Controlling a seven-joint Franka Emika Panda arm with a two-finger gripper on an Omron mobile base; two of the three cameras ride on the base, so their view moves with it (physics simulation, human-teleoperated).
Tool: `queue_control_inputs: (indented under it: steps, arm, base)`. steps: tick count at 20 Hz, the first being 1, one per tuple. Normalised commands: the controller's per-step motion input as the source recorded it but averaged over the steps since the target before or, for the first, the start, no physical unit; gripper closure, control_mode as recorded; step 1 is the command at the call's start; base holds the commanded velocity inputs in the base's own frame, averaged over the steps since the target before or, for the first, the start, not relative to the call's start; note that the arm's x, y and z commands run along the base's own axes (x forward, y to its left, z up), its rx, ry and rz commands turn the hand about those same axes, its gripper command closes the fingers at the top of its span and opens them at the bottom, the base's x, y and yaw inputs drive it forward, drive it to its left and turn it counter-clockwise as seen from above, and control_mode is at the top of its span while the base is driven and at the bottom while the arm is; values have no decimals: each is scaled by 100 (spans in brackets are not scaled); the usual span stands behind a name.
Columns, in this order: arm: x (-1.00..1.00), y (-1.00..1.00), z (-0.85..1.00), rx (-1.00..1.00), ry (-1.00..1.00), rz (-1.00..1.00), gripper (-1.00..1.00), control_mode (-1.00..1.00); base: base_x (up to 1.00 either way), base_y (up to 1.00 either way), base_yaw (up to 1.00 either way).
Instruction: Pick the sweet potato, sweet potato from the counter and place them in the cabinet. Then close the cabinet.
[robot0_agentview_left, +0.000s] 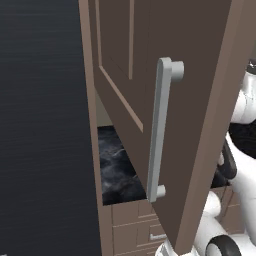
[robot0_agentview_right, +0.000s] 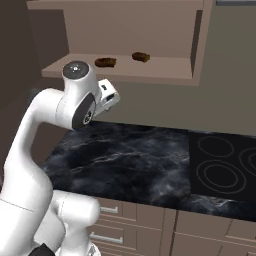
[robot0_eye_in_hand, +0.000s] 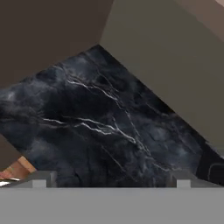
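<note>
Two brown sweet potatoes lie on the open cabinet's shelf (robot0_agentview_right: 167, 70), one at the left (robot0_agentview_right: 105, 62) and one further right (robot0_agentview_right: 141, 56). The cabinet door (robot0_agentview_left: 200, 100) stands swung open, its light-grey bar handle (robot0_agentview_left: 159, 130) facing the left base camera. Below the shelf runs the black marble counter (robot0_agentview_right: 125, 160). My hand (robot0_agentview_right: 108, 94) hangs under the shelf's left end, above the counter. In the hand view my gripper (robot0_eye_in_hand: 111, 181) is open, one fingertip (robot0_eye_in_hand: 39, 180) far from the other, with only the counter (robot0_eye_in_hand: 100, 131) between them.
A black cooktop (robot0_agentview_right: 225, 167) with ring marks is set into the counter at the right. Brown drawers (robot0_agentview_right: 135, 220) with short silver handles line the front below the counter. The open door blocks much of the left base view.
</note>
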Motion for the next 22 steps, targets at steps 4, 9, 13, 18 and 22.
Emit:
queue_control_inputs:
  steps: [4,9,13,18,22]
  arm:
    - [-100,5,-88,-25,-34,19,-100,-100]
    - [-100,0,-54,-12,-22,19,-100,-100]
    - [-100,0,-38,-10,-17,19,-100,-100]
    - [-100,16,-35,-13,-23,15,-100,-100]
    - [-100,38,-44,-21,-45,8,-100,-100]
  base:
    - [0,0,0]
    - [0,0,0]
    - [0,0,0]
    - [0,0,0]
    - [0,0,0]
